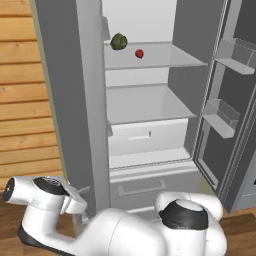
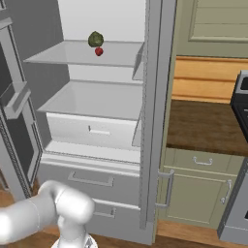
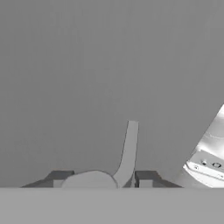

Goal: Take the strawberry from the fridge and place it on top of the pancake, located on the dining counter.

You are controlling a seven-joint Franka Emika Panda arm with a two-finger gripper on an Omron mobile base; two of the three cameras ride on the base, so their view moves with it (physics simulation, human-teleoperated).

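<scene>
Left base view: the open fridge [image 1: 150,100] is faced from behind the arm, from the left, looking forward and down.
Right base view: the same fridge [image 2: 97,97] interior is seen from the right.
Shared: both shelves, the strawberry [image 1: 139,53] [image 2: 99,51].
Hand view: held very near a grey surface, possibly a door handle [image 3: 127,151].

arm [image 1: 150,230] folded low, wrist out left; gripper [image 3: 103,180] open, nothing visibly held.
</scene>
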